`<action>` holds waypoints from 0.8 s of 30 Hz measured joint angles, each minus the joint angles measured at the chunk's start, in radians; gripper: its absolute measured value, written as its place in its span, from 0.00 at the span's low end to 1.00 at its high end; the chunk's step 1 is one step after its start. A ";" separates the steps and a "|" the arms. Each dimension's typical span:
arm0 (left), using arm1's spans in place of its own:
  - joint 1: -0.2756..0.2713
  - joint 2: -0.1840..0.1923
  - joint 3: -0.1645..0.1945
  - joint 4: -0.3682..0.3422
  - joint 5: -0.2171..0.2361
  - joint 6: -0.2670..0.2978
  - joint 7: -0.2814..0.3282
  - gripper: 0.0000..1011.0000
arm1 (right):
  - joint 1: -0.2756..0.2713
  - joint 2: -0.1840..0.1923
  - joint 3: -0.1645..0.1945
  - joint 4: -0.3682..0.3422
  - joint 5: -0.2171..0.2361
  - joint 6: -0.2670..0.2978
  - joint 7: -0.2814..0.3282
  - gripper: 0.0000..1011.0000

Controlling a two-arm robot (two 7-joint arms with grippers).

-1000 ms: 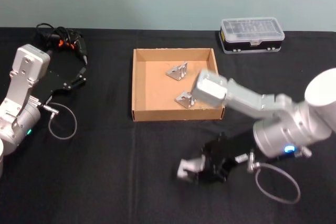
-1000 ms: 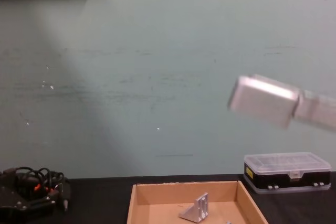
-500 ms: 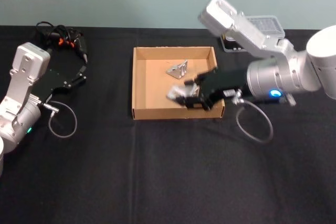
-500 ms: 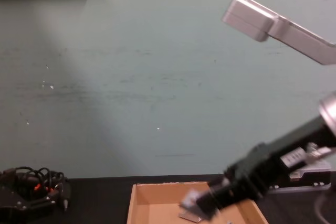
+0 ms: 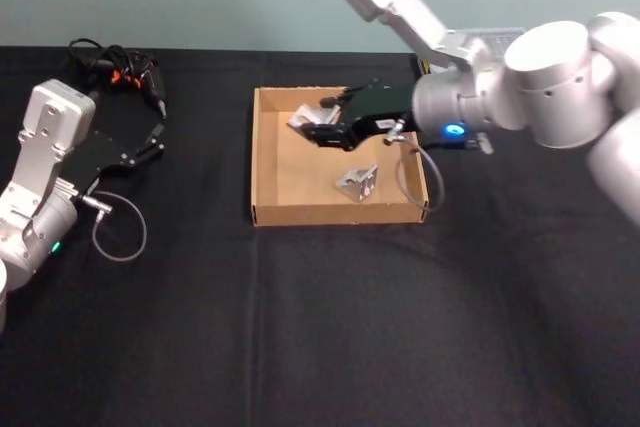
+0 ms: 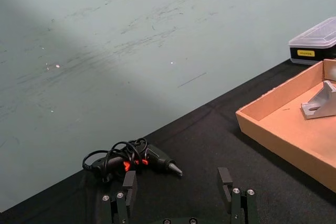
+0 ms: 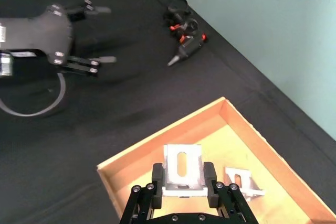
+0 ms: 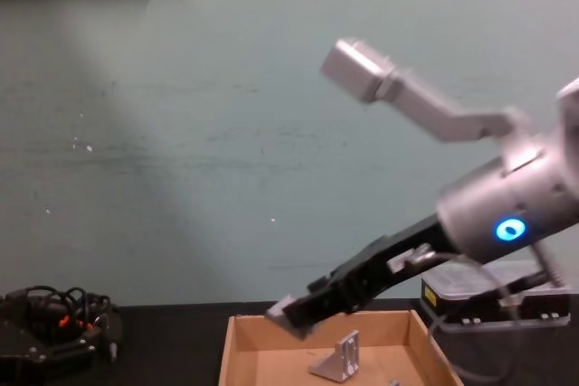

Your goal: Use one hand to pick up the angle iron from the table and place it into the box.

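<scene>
Head view: right gripper (image 5: pixel 318 127) is over the far-left part of the box (image 5: pixel 268 182), fingers closed on the angle iron (image 5: pixel 303 119), which it carries above the box floor. So the step = transport/place, judged nearly done. Next move calls for a lowering inside the walls, then a release. A second bracket (image 5: pixel 357 183) lies on the box floor toward the near right, apart from the held one. Another bracket lies under the gripper, with bare cardboard to the near left, so there's room to set down w/o hitting it. Left gripper (image 5: pixel 152 144) is parked at the left over the table (image 5: pixel 330 327), near a cabled tool (image 5: pixel 120 77).

Left wrist view: left gripper fingers (image 6: pixel 128 184) stand wide apart, holding nothing. It also shows the box's left wall, a bracket inside, and a clear-lidded case (image 6: pixel 315 43) far off.

Right wrist view: angle iron clamped between both fingers, slotted face up, over the box interior. A bracket lies just beside it, lower down. The box's left wall looks close to the held part's upper edge.

Chest view: right gripper slants down from the right, angle iron at its tip above the far rim line and not yet on the floor. An upright bracket stands below and to the right. Main risk, imo: clipping the far-left wall if the descent drifts.
</scene>
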 joint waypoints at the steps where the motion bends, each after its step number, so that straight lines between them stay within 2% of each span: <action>1: 0.000 0.000 0.000 0.000 0.000 0.000 0.000 0.99 | 0.012 -0.025 -0.007 0.048 -0.009 -0.013 0.003 0.47; 6: 0.000 0.000 0.000 0.000 0.000 0.000 0.000 0.99 | 0.045 -0.091 -0.026 0.181 -0.036 -0.047 0.019 0.47; 10: 0.000 0.000 0.000 0.000 0.000 0.000 0.000 0.99 | 0.058 -0.127 -0.032 0.258 -0.050 -0.065 0.027 0.47; 18: 0.000 0.000 0.000 0.000 0.000 0.000 0.000 0.99 | 0.076 -0.178 -0.038 0.368 -0.076 -0.091 0.049 0.47; 24: 0.000 0.000 0.000 0.000 0.000 0.000 0.000 0.99 | 0.081 -0.195 -0.038 0.400 -0.091 -0.096 0.057 0.47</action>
